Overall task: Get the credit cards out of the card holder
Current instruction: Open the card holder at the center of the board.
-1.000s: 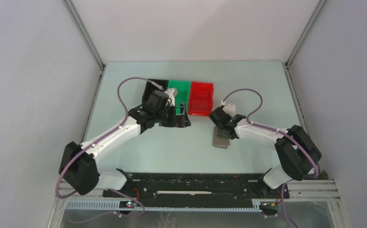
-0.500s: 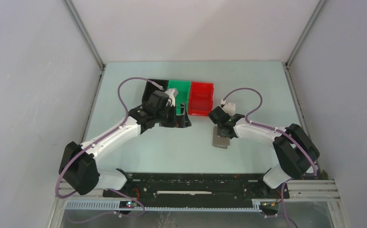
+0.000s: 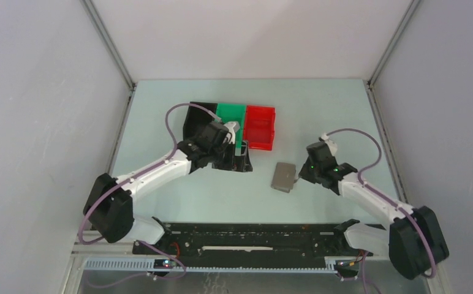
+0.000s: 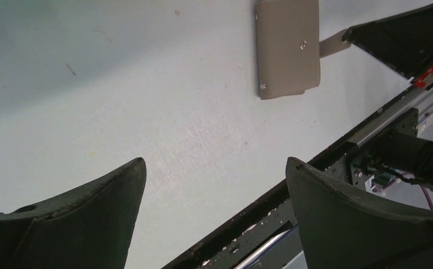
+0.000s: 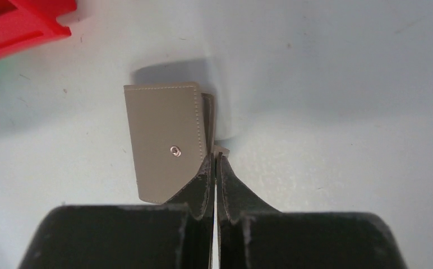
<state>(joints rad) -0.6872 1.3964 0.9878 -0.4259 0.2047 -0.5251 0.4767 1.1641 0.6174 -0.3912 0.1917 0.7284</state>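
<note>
Within the last second the right arm has swung out to the right and its gripper has drawn off the top of the card holder [image 3: 283, 176]. The right gripper [image 5: 217, 159] now sits at the holder's right edge, fingers pressed together on what looks like the thin closing tab [image 4: 331, 45]. This suggests the flap is about to be peeled open. The holder is still folded flat on the table [image 3: 320, 110], near the middle and just nearer than the red bin [image 3: 260, 127], and no credit cards show yet. The left gripper [image 4: 215, 162] has edged towards the holder and hovers with its fingers spread wide, holding nothing. The holder is matte grey-taupe and leather-like, with stitched edges, rounded corners and a small metal snap stud [image 5: 175, 149]. The table is pale and smooth with faint scuffs, and the bin is glossy hard plastic.
</note>
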